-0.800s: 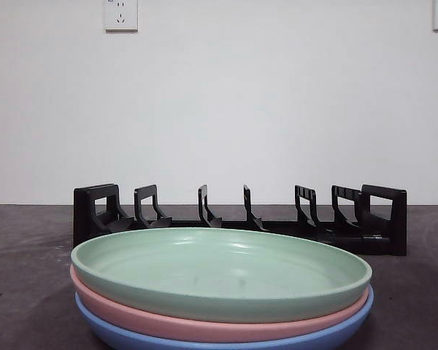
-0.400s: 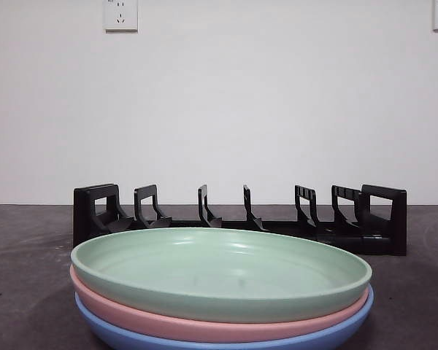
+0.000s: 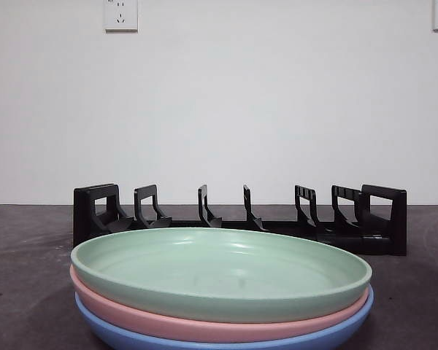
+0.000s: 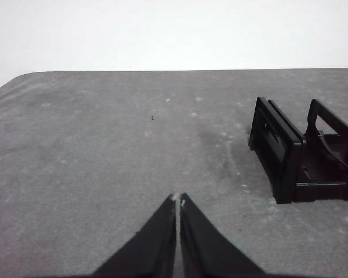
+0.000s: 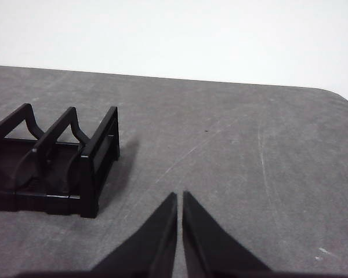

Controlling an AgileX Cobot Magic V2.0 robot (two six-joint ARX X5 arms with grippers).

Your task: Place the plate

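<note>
Three stacked plates sit nearest us on the worktop (image 3: 29, 240): green plate (image 3: 219, 270) over pink (image 3: 131, 315) over blue (image 3: 117, 337), before the black rack (image 3: 241, 219). Our left fingers (image 4: 178, 201) and right fingers (image 5: 179, 197) are pressed together, empty, beyond the rack's ends, well apart from the plates.

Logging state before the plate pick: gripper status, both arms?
Left gripper: closed, holding nothing, above bare grey table beside the black plastic plate rack.
Right gripper: closed, holding nothing, beside the rack's other end.
</note>
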